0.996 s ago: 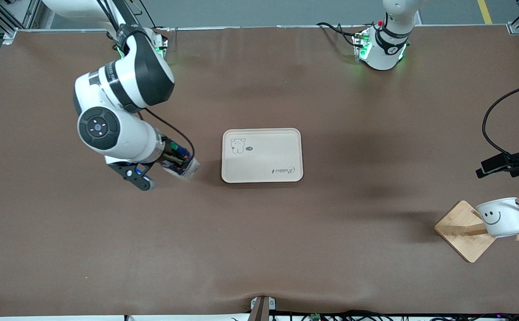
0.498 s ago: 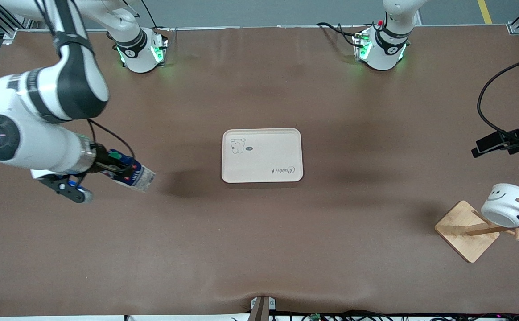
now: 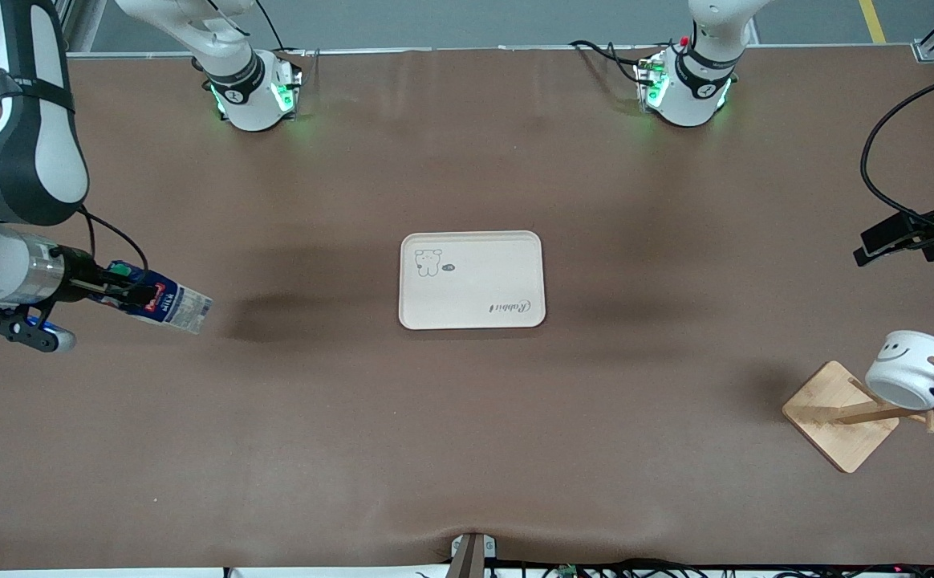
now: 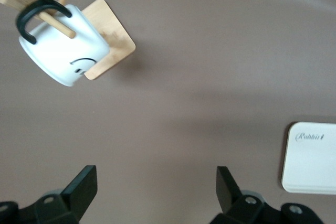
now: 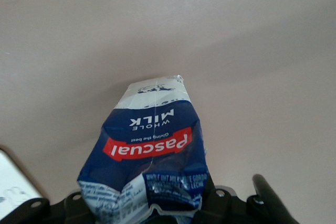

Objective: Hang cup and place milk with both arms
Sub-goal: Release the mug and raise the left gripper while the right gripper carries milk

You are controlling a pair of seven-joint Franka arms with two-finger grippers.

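The cup (image 3: 911, 371) is hanging on the rack (image 3: 840, 416) near the desk's (image 3: 467, 449) front corner; my left gripper (image 4: 156, 182) is pulling away above it, jaws apart. I'm carrying the milk (image 3: 159, 297), clamped in the right gripper (image 3: 118, 291), outward from the tray (image 3: 472, 279) toward the right arm's edge, so placing it is getting nearer.

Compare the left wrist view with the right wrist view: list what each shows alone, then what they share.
Left wrist view only: the cup hanging by its black handle on a peg of the wooden rack, and the open left gripper holding nothing above bare table.

Right wrist view only: the milk carton, dented, with the right gripper shut on it in the air.

Both: the brown table and an edge of the cream tray, seen at a corner in the right wrist view.
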